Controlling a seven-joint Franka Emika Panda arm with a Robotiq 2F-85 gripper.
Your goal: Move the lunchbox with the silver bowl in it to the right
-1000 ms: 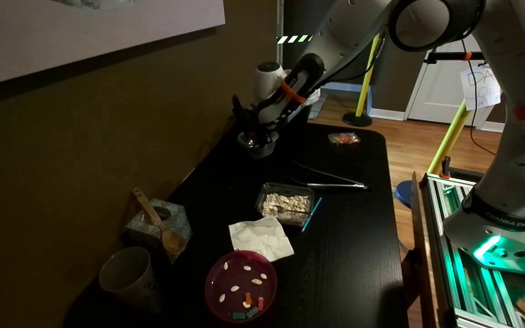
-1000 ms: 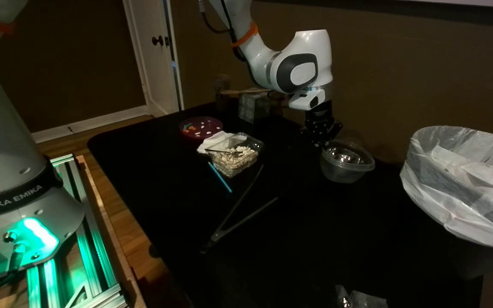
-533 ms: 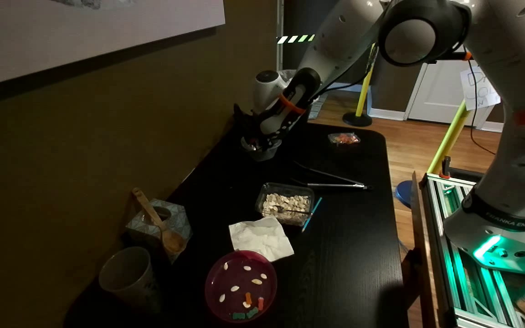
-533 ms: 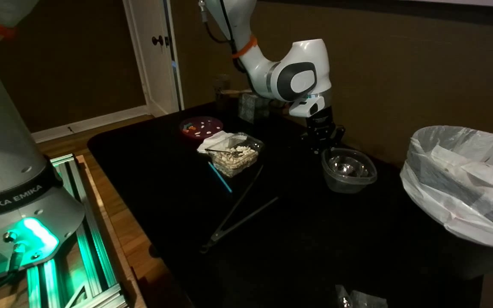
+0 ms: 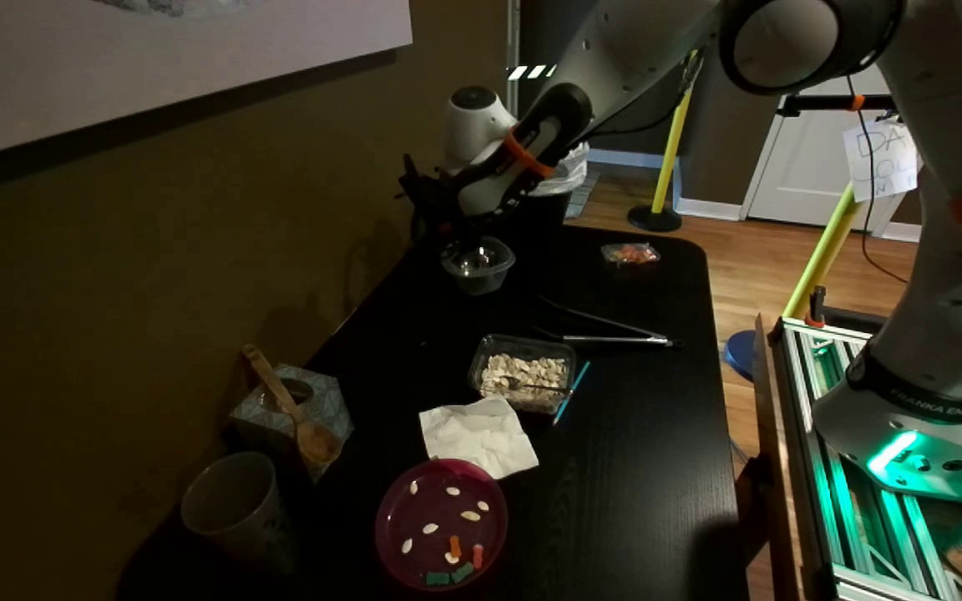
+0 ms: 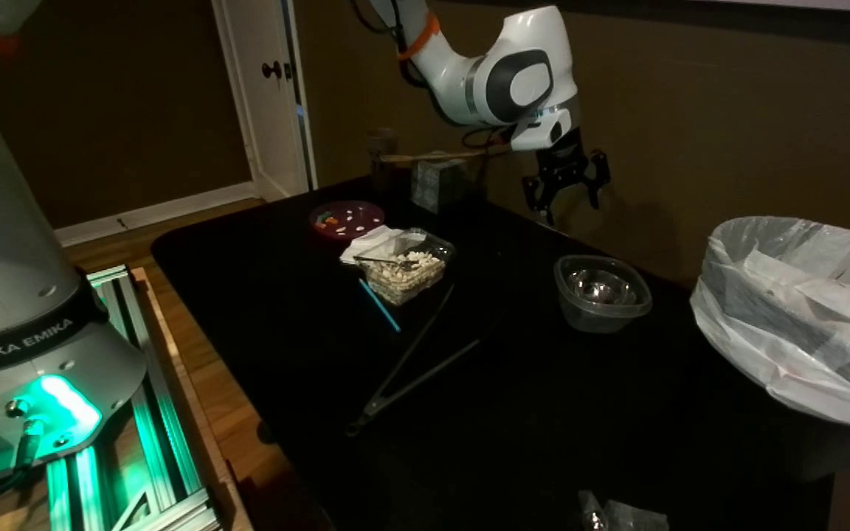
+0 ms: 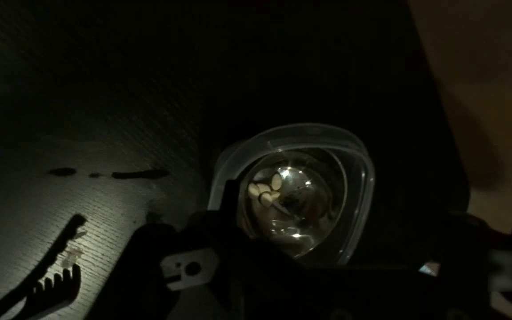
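The lunchbox (image 6: pixel 593 321), a see-through squarish container with rounded corners, rests on the black table near the wall; its rim (image 7: pixel 314 134) shows in the wrist view. Inside it sits the round silver bowl (image 6: pixel 600 286), also visible in an exterior view as a shiny bowl (image 5: pixel 476 264). Several pale seeds (image 7: pixel 265 191) lie in the bowl. My gripper (image 6: pixel 571 212) hangs above and behind the lunchbox, its black fingers spread wide, holding nothing and apart from the rim. In the wrist view the dark gripper parts cover the lunchbox's lower edge.
A lined trash bin (image 6: pixel 801 310) stands beside the lunchbox. Tongs (image 6: pixel 417 369), a clear tray of seeds (image 6: pixel 404 276), a blue stick (image 6: pixel 379 304) and a red dish (image 5: pixel 443 534) are on the table. A tissue box (image 5: pixel 306 401) with a wooden spoon stands along the wall.
The lunchbox with the bowl came down onto the table, and my gripper let go of its rim. Since then the fingers have spread and the arm has risen away from it.
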